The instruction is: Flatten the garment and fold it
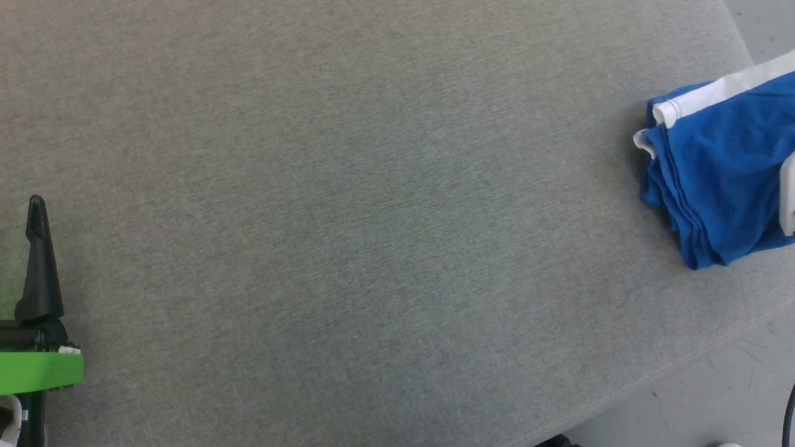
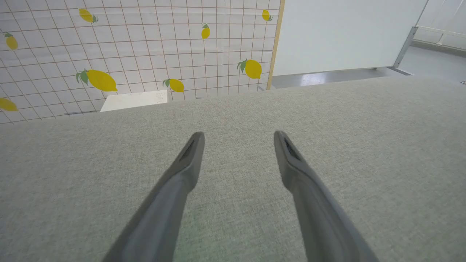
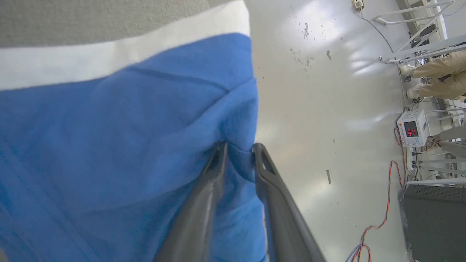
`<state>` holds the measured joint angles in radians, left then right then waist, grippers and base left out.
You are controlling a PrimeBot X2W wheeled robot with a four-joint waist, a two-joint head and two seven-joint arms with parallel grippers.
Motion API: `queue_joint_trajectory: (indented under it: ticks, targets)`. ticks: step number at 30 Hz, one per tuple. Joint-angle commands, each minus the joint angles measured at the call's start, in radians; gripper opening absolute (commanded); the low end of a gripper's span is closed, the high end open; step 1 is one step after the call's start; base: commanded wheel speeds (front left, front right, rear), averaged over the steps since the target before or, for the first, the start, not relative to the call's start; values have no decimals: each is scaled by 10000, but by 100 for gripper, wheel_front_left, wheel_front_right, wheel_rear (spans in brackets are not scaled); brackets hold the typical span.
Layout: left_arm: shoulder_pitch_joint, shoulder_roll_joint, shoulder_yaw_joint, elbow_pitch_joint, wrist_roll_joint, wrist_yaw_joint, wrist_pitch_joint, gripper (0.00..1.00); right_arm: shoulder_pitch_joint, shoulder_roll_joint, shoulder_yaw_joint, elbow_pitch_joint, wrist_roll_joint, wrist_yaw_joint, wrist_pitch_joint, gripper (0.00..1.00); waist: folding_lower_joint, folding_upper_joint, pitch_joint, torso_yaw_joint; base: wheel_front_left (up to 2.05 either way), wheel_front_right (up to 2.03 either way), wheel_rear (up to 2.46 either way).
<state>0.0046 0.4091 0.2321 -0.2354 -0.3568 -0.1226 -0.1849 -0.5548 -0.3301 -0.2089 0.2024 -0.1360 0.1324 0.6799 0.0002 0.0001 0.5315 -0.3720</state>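
Right end effector (image 3: 238,146) has a fold of the garment (image 1: 720,167) between fingers a little apart, grip unclear; left end effector (image 2: 238,136) is spread wide; the garment lies folded in layers at the table's (image 1: 310,217) right edge; best let go slowly.

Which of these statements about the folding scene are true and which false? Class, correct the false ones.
1. The left gripper stands open above the grey table. True.
2. The garment lies in the middle of the table. False: it lies at the right, by the table's edge.
3. The garment is red with a white stripe. False: it is blue with a white stripe.
4. Blue fabric lies between the fingers of the right gripper. True.
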Motion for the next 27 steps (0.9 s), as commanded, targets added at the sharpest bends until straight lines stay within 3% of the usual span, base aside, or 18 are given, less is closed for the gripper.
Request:
queue_joint_trajectory:
  ticks: [1, 6, 12, 18, 27]
  targets:
    - [135, 89, -10, -35, -83, -37, 35, 100, -125, 87, -194, -144, -158, -17, -166, 100, -2, -1, 56, 94, 0, 0, 0]
    - [79, 54, -163, 96, -65, -23, -1, 100, -105, 94, -450, -254, -282, -17, -436, 100, -2, -1, -125, 221, 0, 0, 0]
    - [-24, -223, -414, 475, -64, 68, -184, 100, -669, 137, -139, -478, 465, -17, -2008, 100, -2, -1, -784, 425, 0, 0, 0]
    - [-148, -591, -607, 998, -47, 223, -412, 100, -1428, 1139, 575, -1246, 2014, -17, -3629, 100, -2, -1, -1678, 722, 0, 0, 0]
    - [-592, -1186, -1165, 1816, 109, 352, -622, 100, -673, 2615, 1752, -2325, 2404, -17, -5421, 100, -2, -1, -2848, 1702, 0, 0, 0]
